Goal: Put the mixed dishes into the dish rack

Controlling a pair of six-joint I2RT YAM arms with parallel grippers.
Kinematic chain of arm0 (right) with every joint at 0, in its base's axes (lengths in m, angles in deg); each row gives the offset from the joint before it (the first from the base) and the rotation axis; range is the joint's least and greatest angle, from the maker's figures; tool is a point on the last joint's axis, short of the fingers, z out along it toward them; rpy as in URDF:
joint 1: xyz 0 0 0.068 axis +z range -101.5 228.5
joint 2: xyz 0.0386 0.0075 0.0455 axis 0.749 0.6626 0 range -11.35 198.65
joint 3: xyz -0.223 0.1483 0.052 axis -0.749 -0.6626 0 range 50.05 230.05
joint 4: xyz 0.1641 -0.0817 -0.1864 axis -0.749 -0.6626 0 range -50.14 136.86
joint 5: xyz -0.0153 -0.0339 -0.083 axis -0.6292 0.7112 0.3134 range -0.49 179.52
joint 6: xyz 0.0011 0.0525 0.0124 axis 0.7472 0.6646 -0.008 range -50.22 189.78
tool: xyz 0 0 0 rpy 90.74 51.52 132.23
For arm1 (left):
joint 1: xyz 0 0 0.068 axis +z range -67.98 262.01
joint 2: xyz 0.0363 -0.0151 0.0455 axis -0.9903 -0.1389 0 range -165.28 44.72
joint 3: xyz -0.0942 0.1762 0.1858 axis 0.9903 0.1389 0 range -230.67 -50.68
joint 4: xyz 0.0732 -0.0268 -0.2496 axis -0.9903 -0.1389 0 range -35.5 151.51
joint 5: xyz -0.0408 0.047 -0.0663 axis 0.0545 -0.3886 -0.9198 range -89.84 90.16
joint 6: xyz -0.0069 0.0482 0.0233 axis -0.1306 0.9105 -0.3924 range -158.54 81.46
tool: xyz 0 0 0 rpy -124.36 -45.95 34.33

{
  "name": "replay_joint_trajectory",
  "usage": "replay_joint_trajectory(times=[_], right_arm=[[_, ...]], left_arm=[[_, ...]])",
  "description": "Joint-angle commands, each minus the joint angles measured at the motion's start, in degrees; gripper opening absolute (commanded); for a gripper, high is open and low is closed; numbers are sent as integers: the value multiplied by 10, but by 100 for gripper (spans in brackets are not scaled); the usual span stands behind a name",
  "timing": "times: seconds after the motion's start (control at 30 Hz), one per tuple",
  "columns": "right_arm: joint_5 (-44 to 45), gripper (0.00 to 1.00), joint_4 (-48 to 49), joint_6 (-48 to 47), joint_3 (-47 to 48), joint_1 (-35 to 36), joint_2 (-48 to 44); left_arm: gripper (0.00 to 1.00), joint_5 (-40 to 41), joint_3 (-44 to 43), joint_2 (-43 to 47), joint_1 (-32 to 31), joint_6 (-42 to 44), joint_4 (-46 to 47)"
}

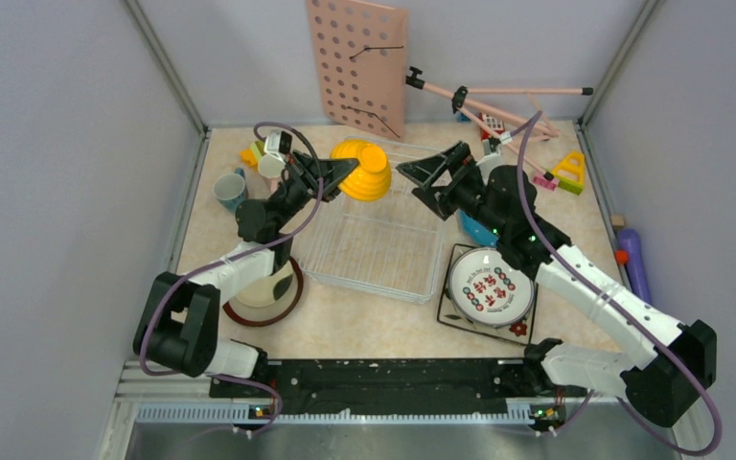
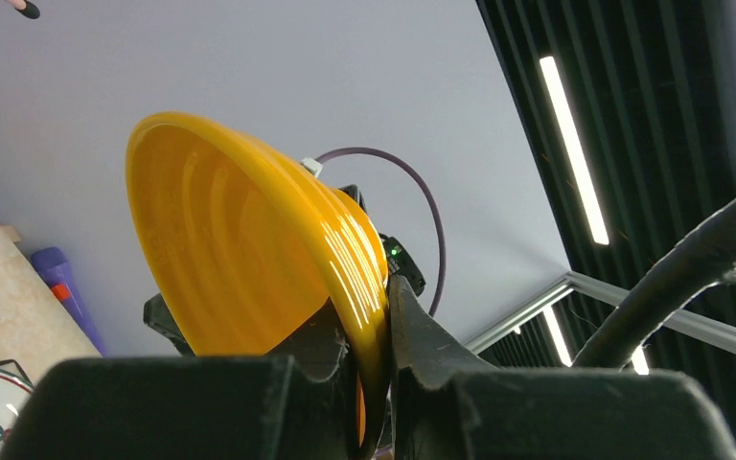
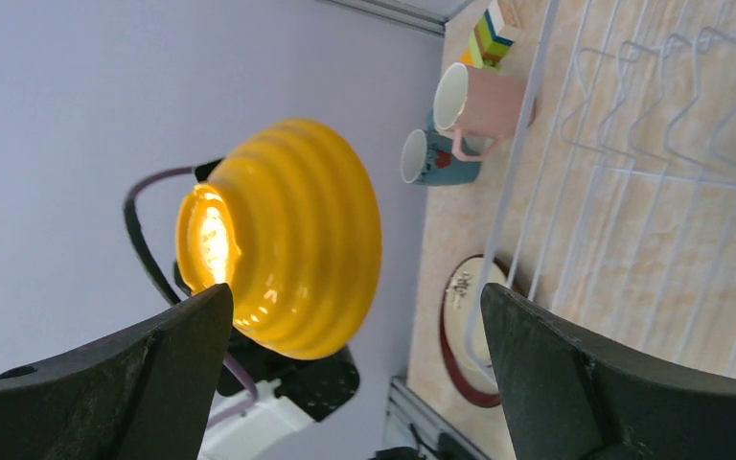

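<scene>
Beige table: dish rack holds no dishes yet. Left gripper clamps yellow bowl above its far edge; right gripper gapes wide, unladen. Mugs, plates lie outside.

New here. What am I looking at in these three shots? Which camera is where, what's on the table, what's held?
Two robot arms, bolted at the table's near edge. The wide picture looks down from above; the other two come from a camera on each wrist. The left pincer grips the rim of a yellow bowl, held up at the wire dish rack's far edge. The right pincer is open and empty. On the table: a teal mug, a pink mug and a round patterned plate.
</scene>
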Motion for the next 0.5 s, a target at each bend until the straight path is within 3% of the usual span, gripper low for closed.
replay_joint_trajectory(times=[0.0, 0.23, 0.47], right_arm=[[3, 99, -24, 110, 72, 6, 25], [-16, 99, -17, 135, 87, 16, 52], [-25, 99, -5, 144, 85, 22, 72]], left_arm=[[0, -2, -8, 5, 1, 0, 71], [0, -9, -13, 44, -1, 74, -31], [0, -9, -14, 47, -2, 74, -32]])
